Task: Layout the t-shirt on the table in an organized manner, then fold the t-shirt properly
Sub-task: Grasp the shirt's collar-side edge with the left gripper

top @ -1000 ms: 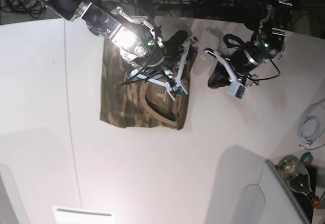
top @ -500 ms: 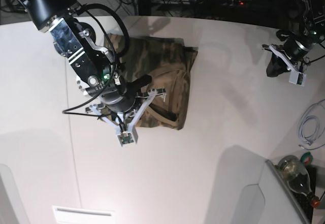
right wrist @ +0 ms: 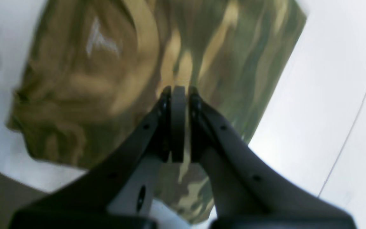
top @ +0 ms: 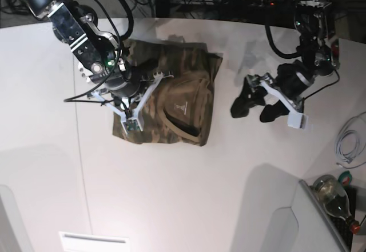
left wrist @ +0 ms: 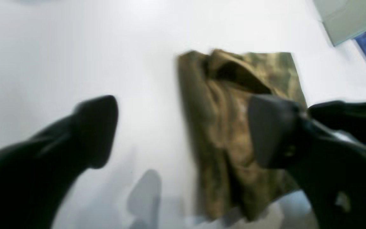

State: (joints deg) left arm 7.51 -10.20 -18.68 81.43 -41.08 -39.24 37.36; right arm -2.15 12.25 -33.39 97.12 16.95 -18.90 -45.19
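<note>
Lying folded into a rough rectangle on the white table (top: 189,195): camouflage t-shirt (top: 171,100), tan collar and small white print facing up. Hovering directly over the shirt's left part in the base view: right gripper (right wrist: 178,95), jaws pressed together, clenched on nothing visible, cloth just beyond the tips. Hanging well apart from the shirt over bare table: left gripper (top: 255,106), black fingers (left wrist: 95,127) spread wide, released, grasping nothing.

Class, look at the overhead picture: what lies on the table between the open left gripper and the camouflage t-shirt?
Nothing. In the base view, only bare white table separates the left gripper from the t-shirt; the left wrist view agrees.
</note>
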